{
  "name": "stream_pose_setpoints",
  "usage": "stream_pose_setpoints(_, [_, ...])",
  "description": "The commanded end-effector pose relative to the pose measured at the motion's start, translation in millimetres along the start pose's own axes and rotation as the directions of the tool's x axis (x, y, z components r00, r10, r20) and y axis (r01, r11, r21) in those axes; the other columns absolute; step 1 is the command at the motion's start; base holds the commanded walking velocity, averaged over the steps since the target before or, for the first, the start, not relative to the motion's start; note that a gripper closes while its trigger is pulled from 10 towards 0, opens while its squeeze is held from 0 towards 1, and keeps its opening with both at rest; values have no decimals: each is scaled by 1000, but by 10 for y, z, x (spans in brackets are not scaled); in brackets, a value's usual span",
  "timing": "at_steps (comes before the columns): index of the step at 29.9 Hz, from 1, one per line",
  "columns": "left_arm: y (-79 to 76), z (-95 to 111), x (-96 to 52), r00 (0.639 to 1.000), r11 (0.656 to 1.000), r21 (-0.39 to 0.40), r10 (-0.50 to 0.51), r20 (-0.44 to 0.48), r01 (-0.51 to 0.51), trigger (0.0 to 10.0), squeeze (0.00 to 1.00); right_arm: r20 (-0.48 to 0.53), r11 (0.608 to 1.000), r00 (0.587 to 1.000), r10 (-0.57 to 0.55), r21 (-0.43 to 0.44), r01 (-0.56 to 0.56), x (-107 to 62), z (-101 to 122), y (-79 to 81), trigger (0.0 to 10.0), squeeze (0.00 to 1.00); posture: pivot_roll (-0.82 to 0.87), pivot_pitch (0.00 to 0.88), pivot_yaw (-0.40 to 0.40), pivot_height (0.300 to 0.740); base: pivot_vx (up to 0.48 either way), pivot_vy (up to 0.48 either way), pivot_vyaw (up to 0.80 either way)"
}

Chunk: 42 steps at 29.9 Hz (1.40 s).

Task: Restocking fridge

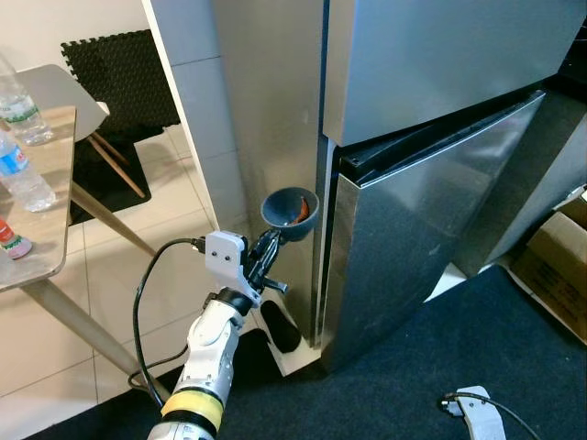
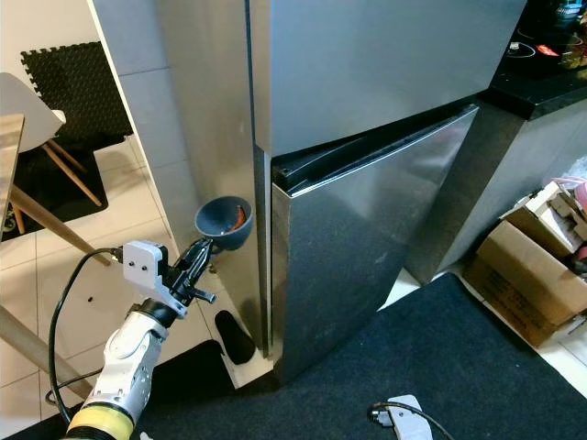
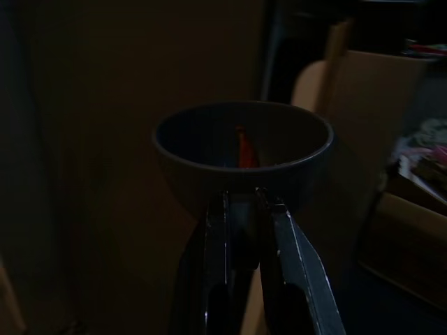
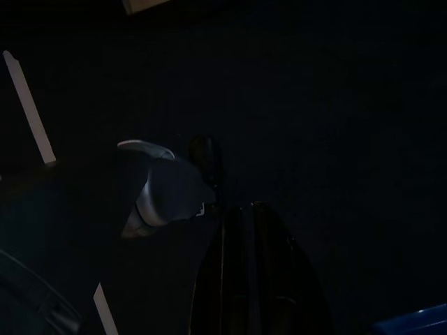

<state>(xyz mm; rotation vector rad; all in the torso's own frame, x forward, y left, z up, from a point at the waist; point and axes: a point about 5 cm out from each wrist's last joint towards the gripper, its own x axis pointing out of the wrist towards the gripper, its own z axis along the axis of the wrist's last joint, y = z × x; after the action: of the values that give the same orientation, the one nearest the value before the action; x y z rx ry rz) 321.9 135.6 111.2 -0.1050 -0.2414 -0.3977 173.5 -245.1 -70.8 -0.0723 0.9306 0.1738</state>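
one bowl (image 1: pixel 290 213) in left hand (image 1: pixel 271 244)

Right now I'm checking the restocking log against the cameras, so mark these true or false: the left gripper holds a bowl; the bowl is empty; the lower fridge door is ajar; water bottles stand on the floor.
1. The left gripper holds a bowl: true, its fingers are shut on the rim.
2. The bowl is empty: false, something orange-red lies inside.
3. The lower fridge door is ajar: true.
4. Water bottles stand on the floor: false, they stand on the wooden table.
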Motion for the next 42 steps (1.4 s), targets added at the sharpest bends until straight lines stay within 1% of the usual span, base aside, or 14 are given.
stream_pose_setpoints(1, [-2,-3,24,1000,1000,5,15,4,-15,10000,0,-9,1000,1000,-8,3,8,-15,-50,-6,10000,0,-74,128,36,740,0,0,0])
stream_pose_setpoints(3, [1,40,131,999,999,4,33,11,-33,10000,0,1,1000,1000,-11,-5,11,-13,-42,-1,10000,0,-75,142,38,740,0,0,0])
stream_pose_setpoints(4, [1,40,131,999,999,4,33,11,-33,10000,0,1,1000,1000,-11,-5,11,-13,-42,-1,10000,0,-75,142,38,740,0,0,0])
stream_pose_setpoints(6, [-36,111,260,1000,1000,14,4,25,-5,10000,0,16,1000,1000,-4,-7,4,-4,-13,14,10000,0,-76,152,40,740,0,0,0])
stream_pose_setpoints(11, [-121,182,404,998,999,9,-42,43,42,10000,0,33,1000,999,-6,-13,6,6,31,15,10000,0,-79,152,45,740,0,0,0])
stream_pose_setpoints(12, [-142,195,429,997,999,8,-53,46,53,10000,0,36,1000,999,-8,-14,8,8,41,13,10000,0,-80,152,46,740,0,0,0])
stream_pose_setpoints(13, [-239,212,486,993,994,-3,-109,53,109,10000,0,45,1000,999,-12,-17,13,11,67,7,10000,0,-85,150,52,740,0,0,0])
stream_pose_setpoints(16, [-273,211,501,990,992,-5,-127,54,128,10000,0,49,1000,999,-13,-19,14,11,75,4,10000,0,-85,150,52,740,0,0,0])
stream_pose_setpoints(18, [-404,164,505,979,980,-30,-197,45,198,10000,0,70,1000,997,-24,-12,25,11,122,-21,10000,0,-90,147,58,740,0,0,0])
stream_pose_setpoints(26, [-531,70,460,967,965,-61,-253,31,255,10000,0,77,1000,997,-28,-12,29,8,132,-31,10000,0,-87,147,58,740,0,0,0])
stream_pose_setpoints(35, [-749,37,429,933,928,-99,-356,52,360,10000,0,86,999,996,-30,-11,31,8,153,-41,10000,0,-92,144,58,740,0,0,0])
stream_pose_setpoints(39, [-990,37,421,892,883,-132,-444,77,451,10000,0,110,1000,994,16,-2,-16,-4,148,-22,10000,0,-101,138,64,740,0,0,0])
stream_pose_setpoints(40, [-990,37,421,892,883,-132,-444,77,451,10000,0,110,1000,994,16,-2,-16,-4,148,-22,10000,0,-101,138,64,740,0,0,0])
stream_pose_setpoints(42, [-1133,-2,393,871,858,-154,-484,77,490,10000,0,127,996,988,89,1,-90,-1,146,41,10000,0,-110,133,70,740,0,0,0])
